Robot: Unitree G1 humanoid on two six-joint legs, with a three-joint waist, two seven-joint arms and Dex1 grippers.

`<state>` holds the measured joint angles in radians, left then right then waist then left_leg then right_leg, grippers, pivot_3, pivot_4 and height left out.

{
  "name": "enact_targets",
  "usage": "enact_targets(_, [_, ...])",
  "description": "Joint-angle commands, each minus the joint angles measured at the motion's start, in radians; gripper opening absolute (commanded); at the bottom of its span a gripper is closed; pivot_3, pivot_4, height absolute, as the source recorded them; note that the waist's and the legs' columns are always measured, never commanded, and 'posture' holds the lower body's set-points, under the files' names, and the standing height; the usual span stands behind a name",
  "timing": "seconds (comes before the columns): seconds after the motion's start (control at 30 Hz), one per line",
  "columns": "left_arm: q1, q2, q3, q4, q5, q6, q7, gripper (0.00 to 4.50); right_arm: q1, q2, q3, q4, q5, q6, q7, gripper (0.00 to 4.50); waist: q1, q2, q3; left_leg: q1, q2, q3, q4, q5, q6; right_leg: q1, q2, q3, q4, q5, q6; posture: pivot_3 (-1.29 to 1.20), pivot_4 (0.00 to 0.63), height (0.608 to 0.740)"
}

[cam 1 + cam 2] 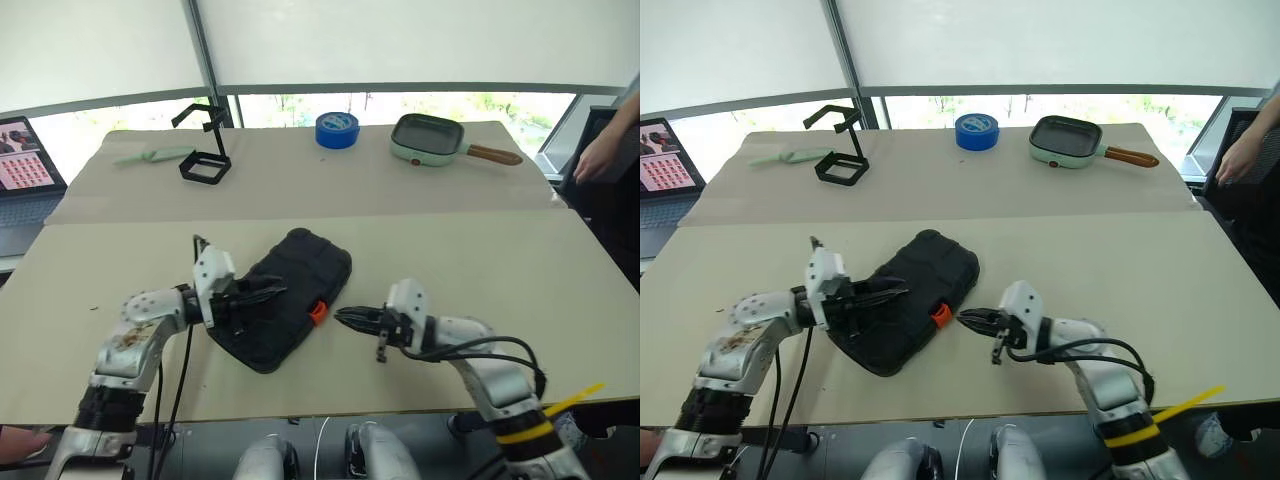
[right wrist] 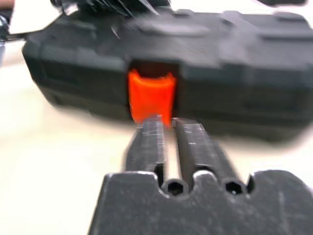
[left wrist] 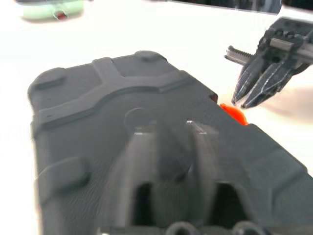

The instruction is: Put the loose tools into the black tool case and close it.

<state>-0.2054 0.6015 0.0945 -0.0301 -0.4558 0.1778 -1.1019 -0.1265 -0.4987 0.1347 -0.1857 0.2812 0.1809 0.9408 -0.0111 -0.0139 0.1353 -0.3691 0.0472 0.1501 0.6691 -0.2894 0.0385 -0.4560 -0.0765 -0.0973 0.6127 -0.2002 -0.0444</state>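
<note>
The black tool case (image 1: 300, 275) lies shut and slanted on the near table, its orange latch (image 1: 318, 311) facing my right side. My left gripper (image 1: 275, 293) hovers over the case's lid from the left. Its fingers (image 3: 139, 147) are open with nothing between them. Just right of the latch, my right gripper (image 1: 340, 318) points at it, tips almost touching. In the right wrist view its fingers (image 2: 149, 139) stand a narrow slit apart, empty, in front of the latch (image 2: 151, 95). The loose tools are out of view.
On the far table stand a black open square stand (image 1: 207, 150), a pale green handled tool (image 1: 155, 155), a big blue tape roll (image 1: 337, 129) and a green pan (image 1: 428, 138). A laptop (image 1: 25, 160) sits far left. A person's hand (image 1: 600, 155) is at the right edge.
</note>
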Motion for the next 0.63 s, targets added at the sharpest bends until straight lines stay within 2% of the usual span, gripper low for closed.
enact_targets(0.03, [0.091, 0.098, 0.149, -0.006, -0.029, 0.044, 0.024, 2.73, 0.079, -0.076, -0.129, -0.082, 0.041, -0.070, 0.023, 2.11, -0.003, -0.001, 0.001, -0.002, 0.000, 0.000, 0.000, 0.001, -0.001, -0.003, 0.000, 0.000, 0.000, 0.000, 0.000, 0.00, 0.150, 0.740])
enact_targets(0.1, [0.146, 0.149, 0.220, 0.004, -0.032, 0.035, 0.016, 3.47, 0.134, -0.127, -0.178, -0.039, 0.013, -0.196, 0.062, 2.87, -0.003, -0.003, 0.004, -0.001, 0.000, 0.001, -0.001, 0.004, -0.007, -0.002, 0.001, 0.000, 0.001, 0.000, -0.002, 0.00, 0.150, 0.740])
enact_targets(0.2, [0.241, 0.229, 0.288, 0.095, 0.059, -0.133, -0.025, 4.45, 0.165, -0.154, -0.245, 0.059, 0.053, -0.394, 0.159, 3.82, 0.001, -0.007, 0.007, -0.002, -0.001, 0.001, -0.001, -0.002, -0.004, -0.002, 0.000, -0.002, -0.002, -0.001, 0.000, 0.00, 0.150, 0.740])
enact_targets(0.27, [0.284, 0.251, 0.323, 0.143, 0.083, -0.165, -0.010, 4.50, 0.165, -0.173, -0.276, 0.112, 0.052, -0.427, 0.170, 4.46, 0.001, -0.009, 0.009, -0.002, -0.001, 0.002, -0.001, -0.005, 0.001, -0.002, 0.000, -0.001, -0.003, -0.002, 0.000, 0.00, 0.150, 0.740])
enact_targets(0.4, [0.349, 0.231, 0.365, 0.199, 0.105, -0.245, 0.027, 4.50, 0.131, -0.196, -0.333, 0.233, 0.071, -0.448, 0.175, 4.46, 0.007, -0.012, 0.014, -0.002, -0.002, 0.004, 0.000, -0.007, 0.004, -0.002, -0.003, 0.000, -0.004, -0.002, 0.001, 0.00, 0.150, 0.740])
enact_targets(0.63, [0.351, 0.178, 0.354, 0.187, 0.139, -0.309, 0.118, 4.50, 0.051, -0.198, -0.324, 0.412, 0.030, -0.584, 0.190, 4.46, 0.024, -0.013, 0.015, -0.002, -0.002, 0.004, 0.001, -0.005, 0.001, -0.002, -0.003, -0.001, -0.002, -0.002, 0.000, 0.00, 0.150, 0.740])
